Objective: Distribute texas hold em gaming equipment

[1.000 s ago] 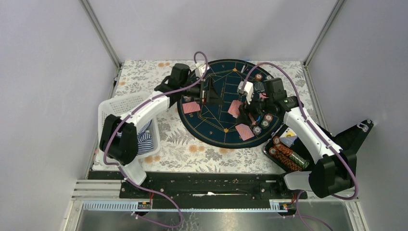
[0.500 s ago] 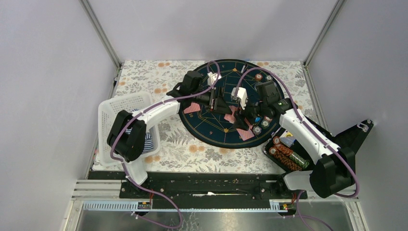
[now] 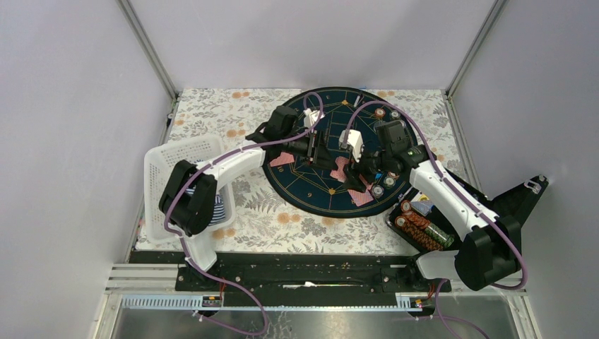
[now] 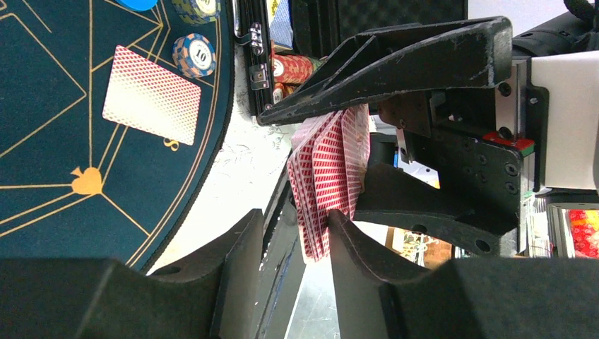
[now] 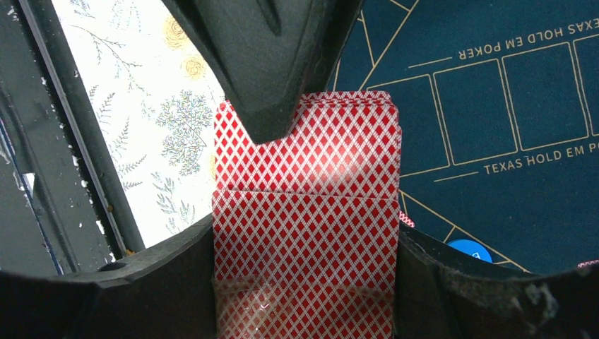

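Card deck | clamped in right jaws, base hidden | left jaws part-open around edge

This is a robot lab cell. Plain grey panels set in aluminium posts close it in beyond the left tool and the right tool and on both sides of them. Under the tools lies a bench with a floral cover. Nearer than the tools, a black rail carries two white arms trailing purple cables.
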You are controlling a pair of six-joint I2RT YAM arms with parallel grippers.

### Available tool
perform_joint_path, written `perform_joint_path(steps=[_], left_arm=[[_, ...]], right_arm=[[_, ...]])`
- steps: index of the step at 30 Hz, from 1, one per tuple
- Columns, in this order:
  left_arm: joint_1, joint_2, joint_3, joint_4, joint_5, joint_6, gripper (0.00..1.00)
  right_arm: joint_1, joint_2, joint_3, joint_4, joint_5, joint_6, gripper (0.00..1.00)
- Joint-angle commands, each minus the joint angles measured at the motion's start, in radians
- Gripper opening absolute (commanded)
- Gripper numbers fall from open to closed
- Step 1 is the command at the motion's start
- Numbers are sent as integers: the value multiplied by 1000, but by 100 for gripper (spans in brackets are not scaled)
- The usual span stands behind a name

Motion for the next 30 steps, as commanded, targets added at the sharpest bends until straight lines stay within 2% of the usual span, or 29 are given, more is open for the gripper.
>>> perform_joint_path(steps=[1, 9, 14, 17, 22, 30], left_arm=[[20, -27, -21, 31, -15, 11, 41], [24, -76, -48, 79, 2, 8, 38], [-7, -77, -23, 81, 13, 22, 55], [-27, -56, -2, 81, 2, 18, 58], [-22, -17, 26, 31, -32, 27, 48], [21, -47, -16, 37, -46, 19, 32]], right_arm=[[11, -30, 7, 31, -7, -19, 0], [13, -27, 2, 30, 1, -25, 0], [17, -21, 3, 31, 4, -25, 0], [22, -19, 5, 30, 4, -25, 0], [22, -28, 11, 31, 3, -15, 0], [22, -33, 10, 38, 9, -12, 0]])
